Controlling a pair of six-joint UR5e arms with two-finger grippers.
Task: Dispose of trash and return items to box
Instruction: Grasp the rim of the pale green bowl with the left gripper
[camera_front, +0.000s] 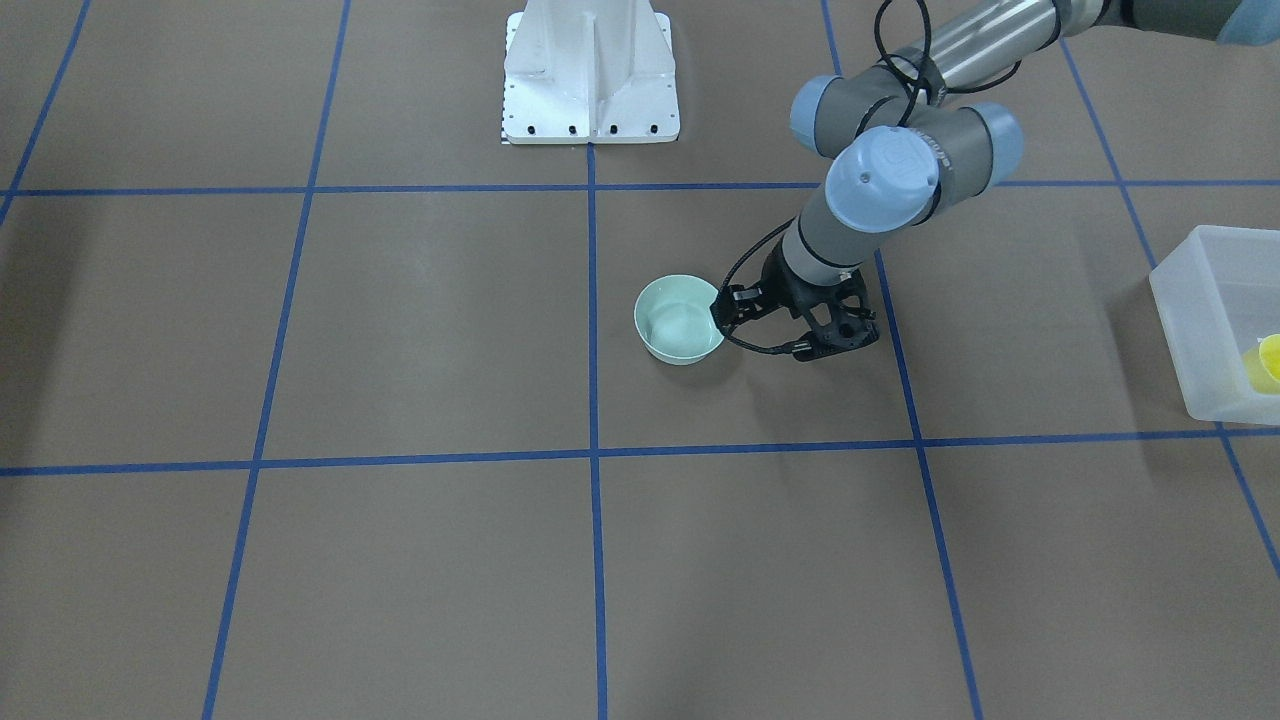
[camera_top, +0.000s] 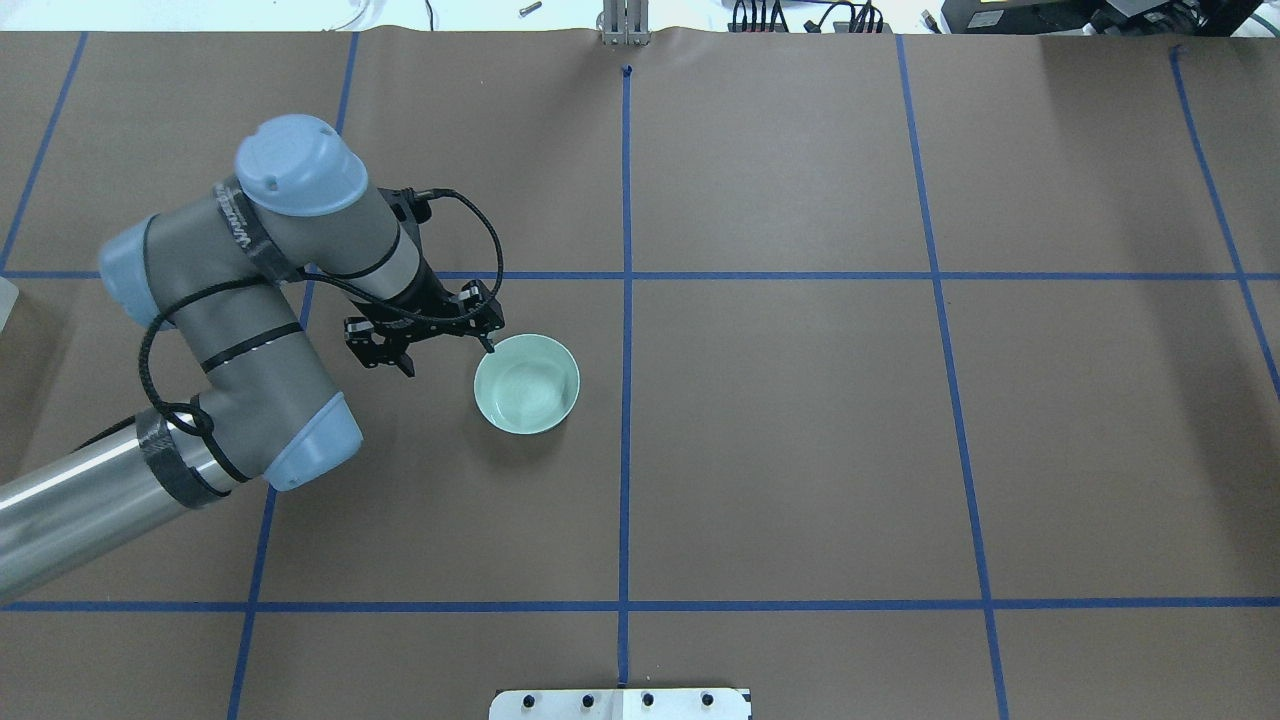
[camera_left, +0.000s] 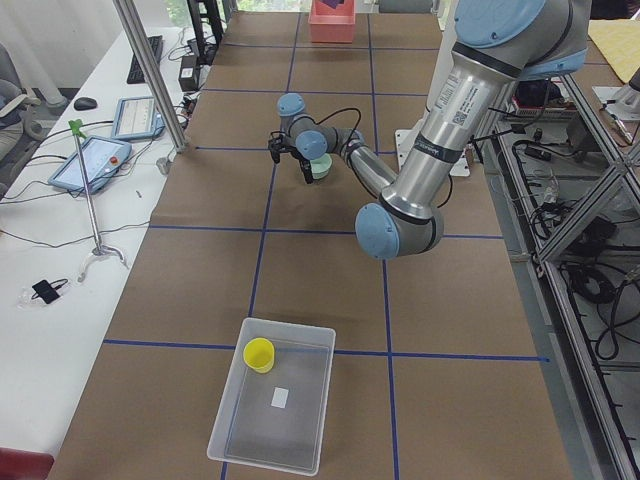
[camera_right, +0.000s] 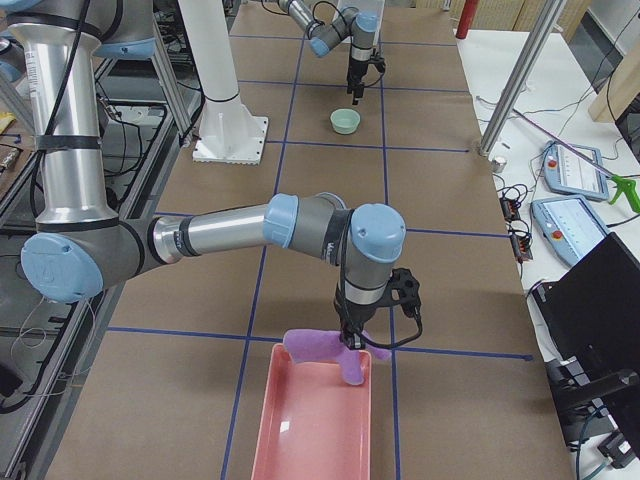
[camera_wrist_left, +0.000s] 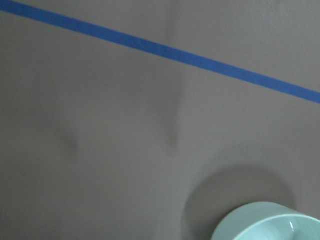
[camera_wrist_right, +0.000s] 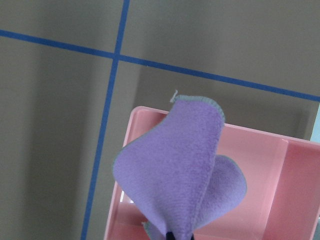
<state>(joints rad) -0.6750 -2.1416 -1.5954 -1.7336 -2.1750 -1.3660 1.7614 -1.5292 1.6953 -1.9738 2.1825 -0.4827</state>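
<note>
On desk (camera_top: 800, 450) centre: mint-green bowl (camera_top: 527, 384), upright; left tool (camera_top: 449, 358) spread apart, one tip at bowl rim. Yellow cup (camera_left: 259, 354): inside frosted tub (camera_left: 262, 430). Right tool (camera_right: 351, 340): clamped on purple cloth (camera_right: 316, 346) over pink tray (camera_right: 300, 430).

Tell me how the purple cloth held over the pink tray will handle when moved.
The purple cloth looks floppy: it hangs folded from the right gripper. Probably light, as one pinch carries it. Its fuzzy surface likely resists slipping.
</note>
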